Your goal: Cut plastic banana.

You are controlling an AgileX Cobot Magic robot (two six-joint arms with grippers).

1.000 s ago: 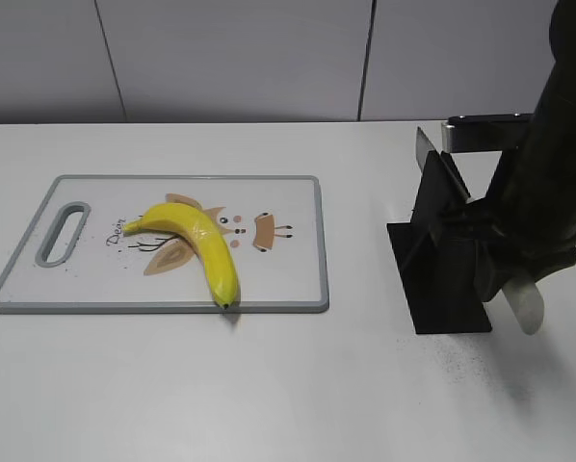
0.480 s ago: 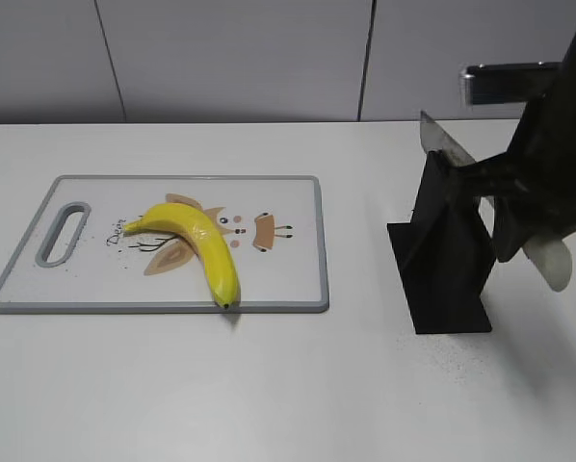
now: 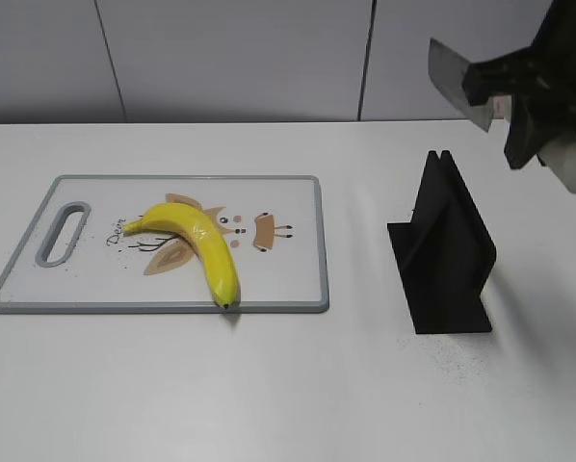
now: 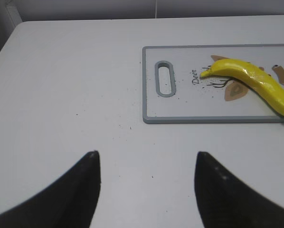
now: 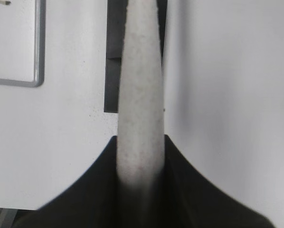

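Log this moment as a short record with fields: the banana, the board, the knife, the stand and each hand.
banana: plastic banana whole, lying on the cutting board
knife: knife lifted clear of the black stand, handle clamped in the right hand
stand: empty, upright on the table, right of the board
left hand: left hand open, holding nothing, above bare table short of the board
cut: not yet begun
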